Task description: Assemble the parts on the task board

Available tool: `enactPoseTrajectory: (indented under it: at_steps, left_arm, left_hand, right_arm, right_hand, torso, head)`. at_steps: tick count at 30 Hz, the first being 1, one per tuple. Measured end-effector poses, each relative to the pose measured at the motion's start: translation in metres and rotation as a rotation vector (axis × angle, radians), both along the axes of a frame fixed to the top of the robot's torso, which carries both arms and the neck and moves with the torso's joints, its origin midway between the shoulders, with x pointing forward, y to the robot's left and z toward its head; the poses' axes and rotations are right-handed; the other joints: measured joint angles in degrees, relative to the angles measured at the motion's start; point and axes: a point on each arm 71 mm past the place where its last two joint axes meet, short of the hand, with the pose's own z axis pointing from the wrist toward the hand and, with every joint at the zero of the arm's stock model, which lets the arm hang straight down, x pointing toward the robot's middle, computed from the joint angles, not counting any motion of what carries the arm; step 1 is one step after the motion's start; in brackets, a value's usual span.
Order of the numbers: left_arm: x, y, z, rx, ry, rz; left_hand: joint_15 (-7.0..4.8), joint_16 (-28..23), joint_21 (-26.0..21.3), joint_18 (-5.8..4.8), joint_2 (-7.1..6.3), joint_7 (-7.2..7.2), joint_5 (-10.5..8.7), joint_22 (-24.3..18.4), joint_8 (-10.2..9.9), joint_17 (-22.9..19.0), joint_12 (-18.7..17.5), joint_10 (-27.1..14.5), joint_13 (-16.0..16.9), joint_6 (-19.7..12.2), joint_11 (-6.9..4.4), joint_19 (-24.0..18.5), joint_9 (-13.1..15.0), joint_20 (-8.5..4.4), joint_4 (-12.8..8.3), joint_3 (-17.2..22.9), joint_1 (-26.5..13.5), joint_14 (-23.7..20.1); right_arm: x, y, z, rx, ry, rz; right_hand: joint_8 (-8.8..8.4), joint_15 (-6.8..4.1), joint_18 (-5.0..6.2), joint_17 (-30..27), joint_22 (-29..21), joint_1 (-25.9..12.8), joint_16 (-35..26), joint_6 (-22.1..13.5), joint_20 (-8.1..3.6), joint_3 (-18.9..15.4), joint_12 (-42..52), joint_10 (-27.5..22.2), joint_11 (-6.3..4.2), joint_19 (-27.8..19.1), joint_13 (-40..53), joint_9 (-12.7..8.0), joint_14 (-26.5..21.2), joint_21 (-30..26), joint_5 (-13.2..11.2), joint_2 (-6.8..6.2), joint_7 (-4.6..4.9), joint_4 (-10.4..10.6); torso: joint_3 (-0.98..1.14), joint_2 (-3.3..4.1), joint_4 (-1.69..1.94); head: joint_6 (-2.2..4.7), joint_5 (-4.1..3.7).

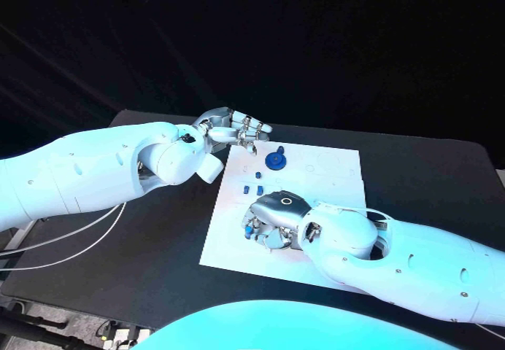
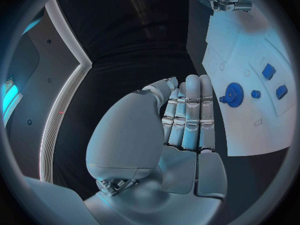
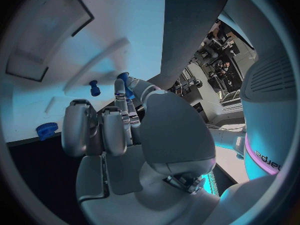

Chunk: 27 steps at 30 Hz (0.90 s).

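The white task board (image 1: 326, 182) lies in the middle of the black table. A blue gear (image 1: 276, 160) stands near its far left corner, with a small blue peg (image 1: 257, 174) and two blue blocks (image 1: 252, 189) just nearer. My right hand (image 1: 276, 217) hangs low over the board's near left part, fingers curled down; a small blue part (image 3: 126, 80) sits pinched between its thumb and a fingertip (image 3: 120, 91). My left hand (image 1: 233, 130) hovers at the board's far left corner, fingers straight and side by side (image 2: 187, 112), holding nothing, a little short of the gear (image 2: 234, 94).
Black table (image 1: 126, 248) surrounds the board. White cables (image 1: 63, 240) trail from the left arm near the table's left edge. A recessed slot (image 3: 47, 40) shows in the board ahead of the right hand.
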Motion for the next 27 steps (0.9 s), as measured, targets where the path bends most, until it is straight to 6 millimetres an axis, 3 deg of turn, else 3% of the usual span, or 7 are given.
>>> enactPoseTrajectory:
  at_steps: [3,8,19,22,24,27]
  left_arm:
    - [0.000,0.000,0.000,0.000,0.000,0.000]
    - [0.000,0.001,0.000,0.001,0.001,0.002]
    - [0.001,0.002,-0.001,0.003,0.002,0.006]
    - [0.001,0.003,-0.001,0.004,0.002,0.008]
    - [0.001,0.003,-0.001,0.004,0.002,0.008]
    - [0.001,0.004,-0.001,0.005,0.003,0.010]
  left_hand:
    - [0.00,0.0,0.0,0.00,0.00,0.00,0.00,0.0,0.0,0.0,0.0,0.0,0.0,0.0,0.00,0.0,0.0,0.00,0.0,0.0,0.0,0.0]
    - [0.00,0.0,0.0,0.00,0.00,0.00,0.00,-0.1,0.0,0.0,0.0,-0.2,0.0,0.0,0.21,0.0,0.0,0.00,0.0,0.0,0.0,0.0]
    - [0.00,0.0,0.0,0.00,0.00,0.15,0.00,-0.1,0.0,0.0,0.0,-0.2,0.0,-0.2,0.21,0.0,0.0,0.00,0.0,0.0,0.0,0.0]
    - [0.00,0.0,0.0,0.00,0.00,0.22,0.00,-0.1,0.0,0.0,0.0,-0.2,0.0,-0.2,0.22,0.0,0.0,0.00,0.0,0.0,0.0,0.0]
    - [0.00,0.0,0.0,0.00,0.00,0.22,0.00,-0.1,0.0,0.0,0.0,-0.2,0.0,-0.2,0.22,0.0,0.0,0.00,0.0,0.0,0.0,0.0]
    - [0.00,0.0,0.0,0.00,0.00,0.21,0.00,-0.1,0.0,0.0,0.0,-0.2,0.0,-0.2,0.22,0.0,0.0,0.00,0.0,0.0,0.0,0.0]
  right_arm:
    - [-0.001,-0.001,0.001,0.005,-0.005,-0.003]
    - [-0.004,-0.006,0.005,0.028,-0.022,-0.016]
    - [-0.002,-0.031,0.029,0.111,-0.090,-0.075]
    - [0.003,-0.047,0.039,0.132,-0.110,-0.110]
    - [0.009,-0.063,0.047,0.151,-0.113,-0.155]
    - [0.016,-0.093,0.058,0.179,-0.087,-0.248]
  right_hand:
    - [0.00,0.00,0.00,-0.1,0.0,-0.6,0.0,-1.2,0.00,-0.4,0.0,0.0,0.00,0.0,0.1,-0.2,0.0,-0.1,0.0,-0.57,-0.24,0.4]
    - [0.00,0.00,0.00,-0.7,0.0,-3.4,-0.5,-4.9,0.00,-3.2,-0.3,0.0,0.00,0.0,0.3,-1.2,0.0,-0.7,0.4,-2.67,-0.50,1.5]
    - [0.00,0.00,0.00,-0.7,0.0,-3.7,-0.5,-6.7,0.00,-4.9,-0.2,0.2,-0.22,0.0,0.9,-1.8,0.0,-0.7,0.4,-3.01,-0.62,2.1]
    - [1.50,0.00,0.00,-0.3,0.0,-2.9,-0.5,-3.9,-0.33,-5.2,1.2,2.2,-0.43,0.3,1.6,-1.3,0.0,-0.2,0.4,-2.16,0.08,1.9]
    - [3.22,-0.22,0.00,0.5,0.0,-3.0,0.2,-0.7,-0.36,-5.8,4.1,6.3,-0.64,0.4,3.3,-0.7,-0.2,0.3,0.9,-1.81,0.15,2.0]
    - [4.99,-1.19,0.00,1.2,0.0,-4.8,0.6,2.1,-0.97,-8.4,10.7,9.9,-1.53,1.0,8.4,0.0,-0.1,1.4,1.5,-1.50,-0.82,3.3]
  torso:
    - [0.01,-0.02,-0.01]
    - [0.02,-0.04,-0.05]
    - [0.02,-0.12,-0.10]
    - [0.01,-0.14,-0.12]
    - [-0.04,-0.20,-0.14]
    - [-0.17,-0.37,-0.24]
  head:
    - [0.05,0.02]
    - [0.12,0.03]
    - [0.86,-0.58]
    - [1.30,-1.10]
    - [1.61,-1.62]
    - [1.98,-2.63]
